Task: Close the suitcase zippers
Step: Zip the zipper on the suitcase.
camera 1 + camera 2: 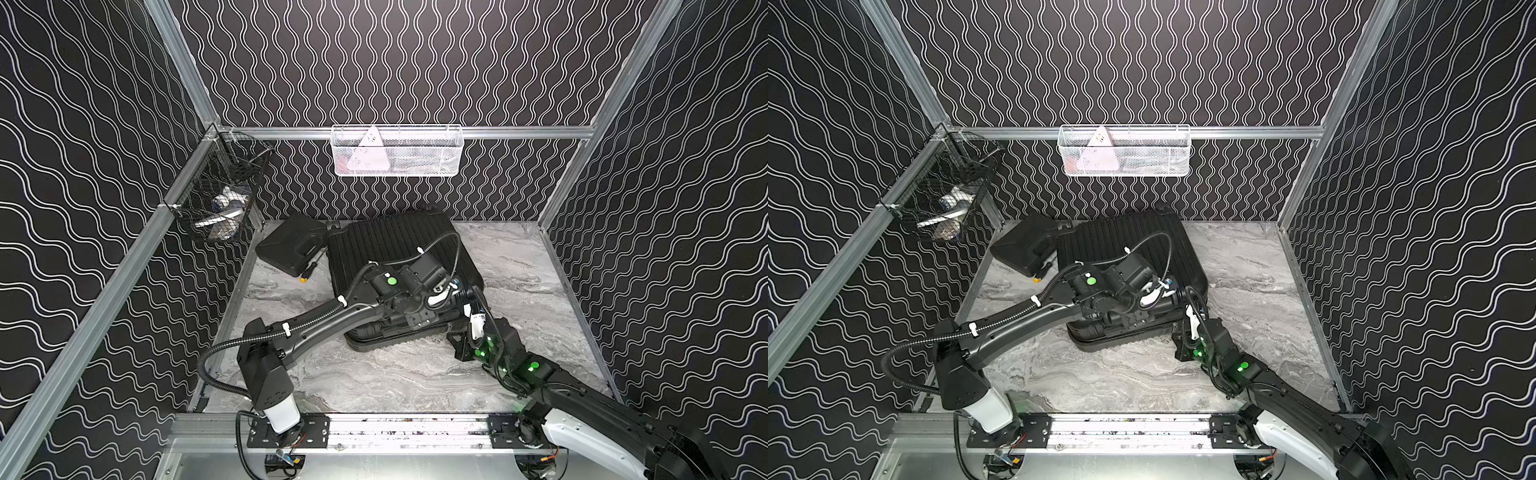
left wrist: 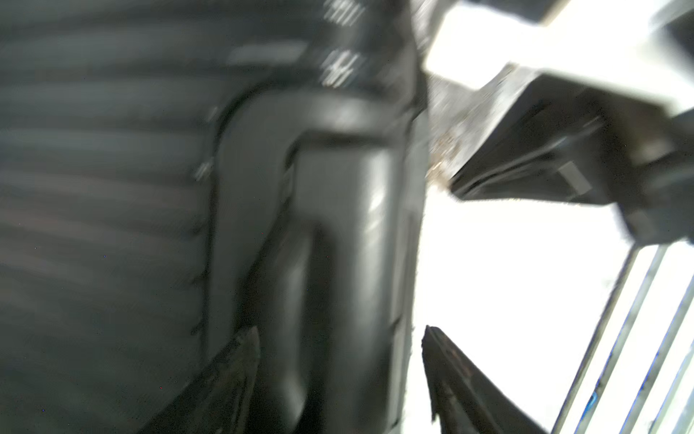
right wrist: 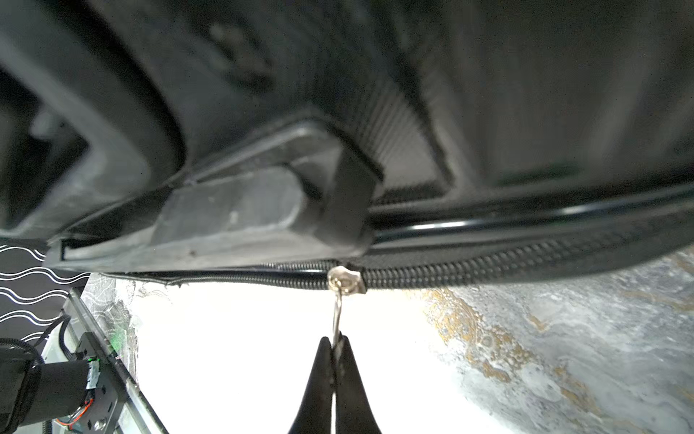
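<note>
Top views sharp, evenly lit, left wrist view motion-blurred, tabletop (image 3: 244, 357) blown out white in wrist views, suitcase (image 2: 112, 188) underexposed there

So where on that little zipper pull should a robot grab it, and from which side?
By the free end of the thin metal pull, coming from outside the suitcase, square to the zip track. The tab sticks out from the slider, so it can be pinched across its flat faces. The right gripper is shut on it just so.
</note>
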